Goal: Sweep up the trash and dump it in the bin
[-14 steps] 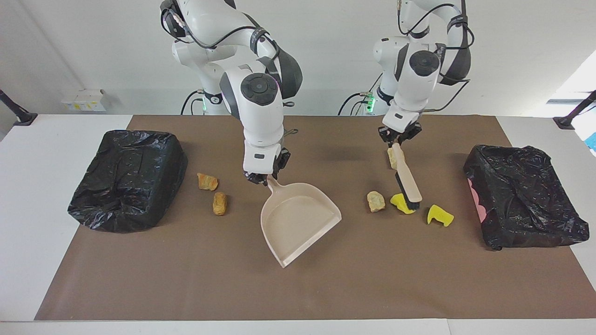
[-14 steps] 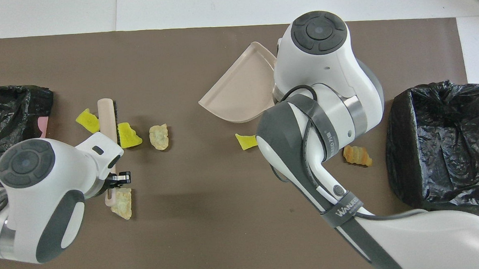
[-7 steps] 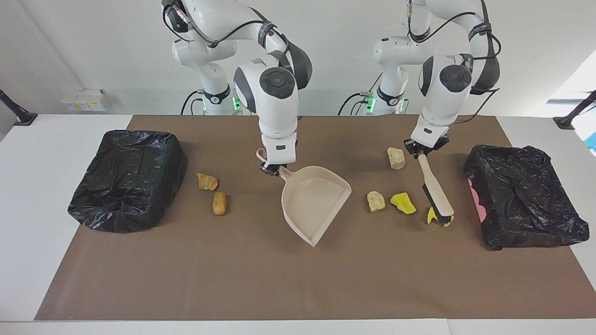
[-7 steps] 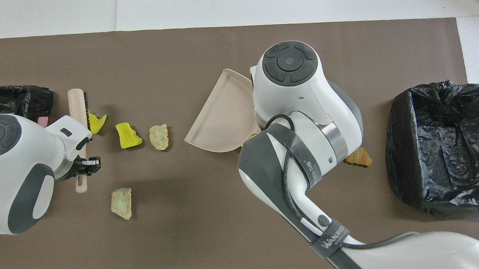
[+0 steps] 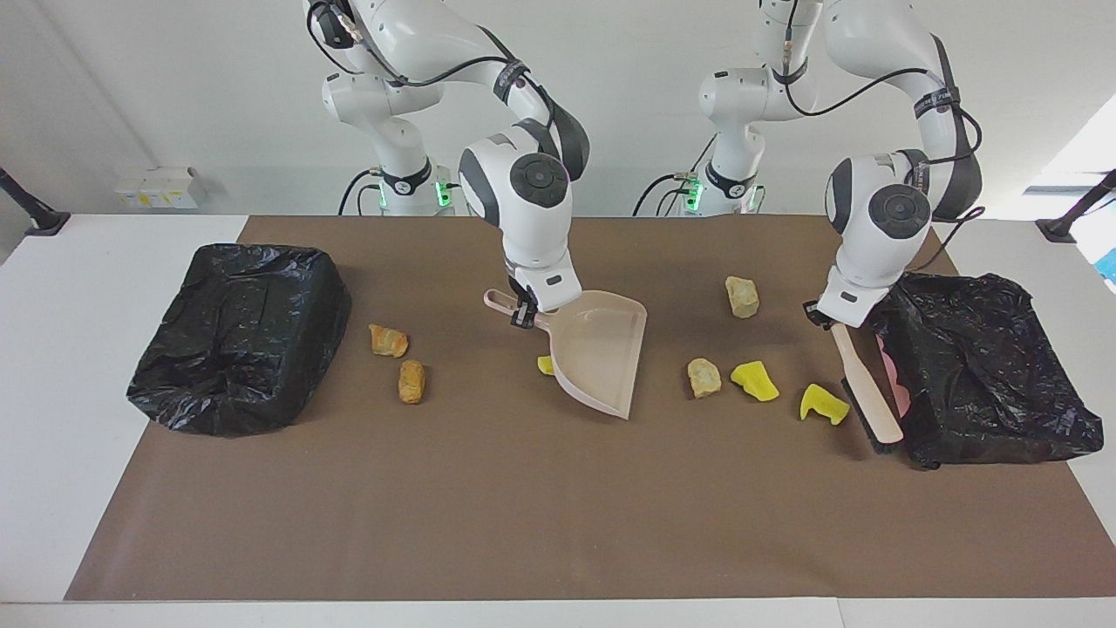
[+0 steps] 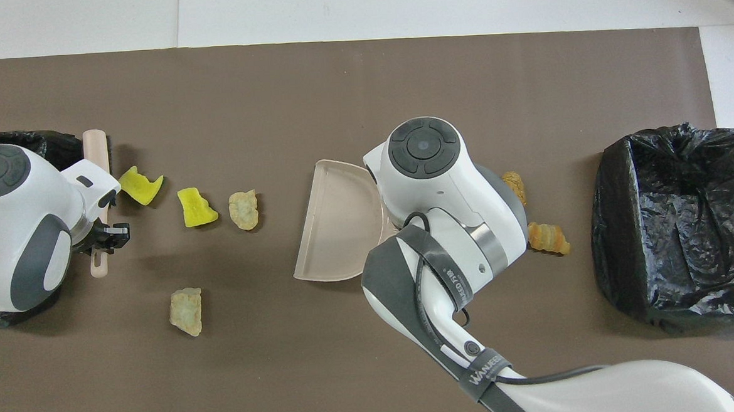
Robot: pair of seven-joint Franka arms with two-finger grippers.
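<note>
Beige dustpan (image 5: 602,353) and black-lined bins (image 5: 240,336) hold no trash (image 5: 754,381).

Seven scattered trash (image 5: 755,381) lumps on mat

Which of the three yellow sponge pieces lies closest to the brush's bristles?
The yellow sponge piece toward the left arm's end of the table, right beside the brush held by the left gripper. The other two lie farther from the brush.
</note>
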